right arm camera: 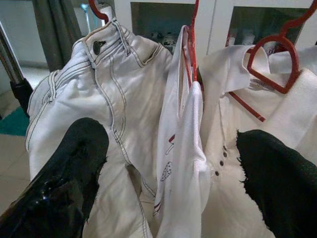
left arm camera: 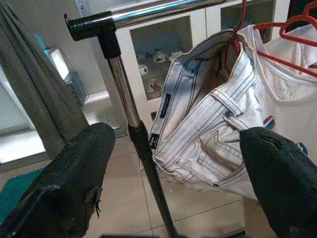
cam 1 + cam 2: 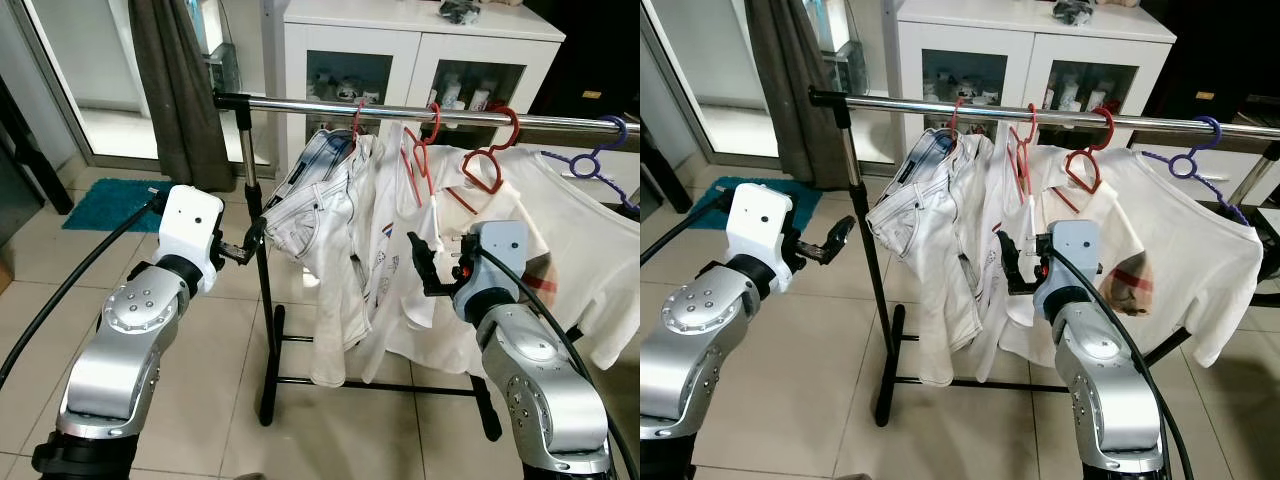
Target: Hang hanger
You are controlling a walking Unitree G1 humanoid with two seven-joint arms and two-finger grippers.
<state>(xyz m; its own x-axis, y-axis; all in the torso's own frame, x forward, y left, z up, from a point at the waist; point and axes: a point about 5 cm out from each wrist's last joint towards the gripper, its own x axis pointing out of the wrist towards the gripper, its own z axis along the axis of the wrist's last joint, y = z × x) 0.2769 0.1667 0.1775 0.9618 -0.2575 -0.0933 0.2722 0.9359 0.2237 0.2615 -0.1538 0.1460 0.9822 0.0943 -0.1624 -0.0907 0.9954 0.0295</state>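
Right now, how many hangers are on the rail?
4: three red, one purple. One red holds the jeans at the rail's left, one the middle shirt, one the polo, and the purple hangs far right. Cloth may hide more.

White cabinet (image 3: 420, 60) against the back wall — glass doors, small crockery behind them, some dark clutter on top. Grey curtain (image 3: 180, 90) hangs at the left beside a glazed door (image 3: 90, 90), daylight on the floor behind it. Teal mat (image 3: 115, 203) on the pale floor tiles (image 3: 200, 400) just in front of that door. A black cable (image 3: 80, 270) hangs above the tiles on the left — another loops at the right.
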